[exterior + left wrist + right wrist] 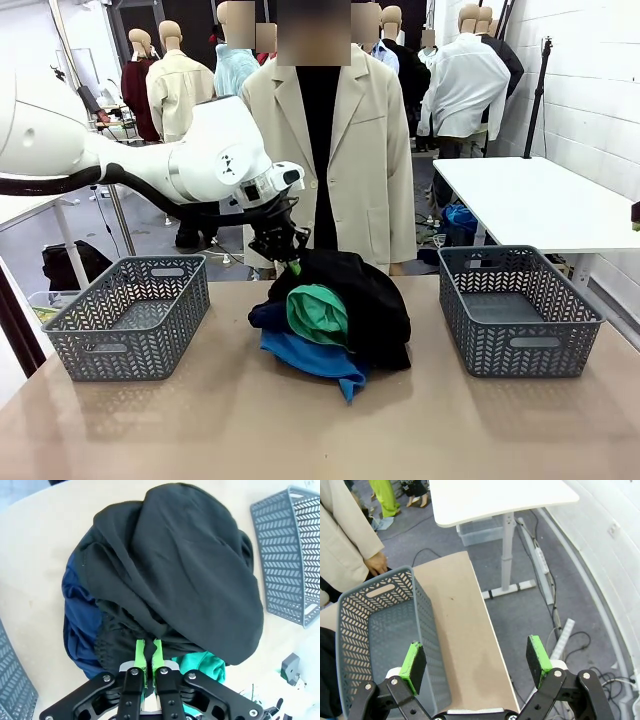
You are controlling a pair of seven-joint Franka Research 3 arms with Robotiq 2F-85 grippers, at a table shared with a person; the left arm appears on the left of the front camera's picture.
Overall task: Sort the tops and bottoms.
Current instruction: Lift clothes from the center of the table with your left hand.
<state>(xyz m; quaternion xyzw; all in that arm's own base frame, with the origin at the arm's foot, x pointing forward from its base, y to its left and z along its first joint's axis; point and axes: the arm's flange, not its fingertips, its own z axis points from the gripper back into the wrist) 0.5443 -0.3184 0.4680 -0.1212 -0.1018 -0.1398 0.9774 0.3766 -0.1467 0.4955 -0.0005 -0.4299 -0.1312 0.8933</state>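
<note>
Left fingers [142,655] pinch shut on the near-left part of the black garment [190,570], which tops the pile mid-counter [200,420] directly below them, while the right fingers [413,661] gape apart off by the counter's right edge.

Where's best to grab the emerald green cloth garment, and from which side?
Probably pinch the emerald green cloth garment by its bunched fold on its robot-facing side, from above: the black cloth garment covers its far part, bright blue cloth lies underneath.
</note>
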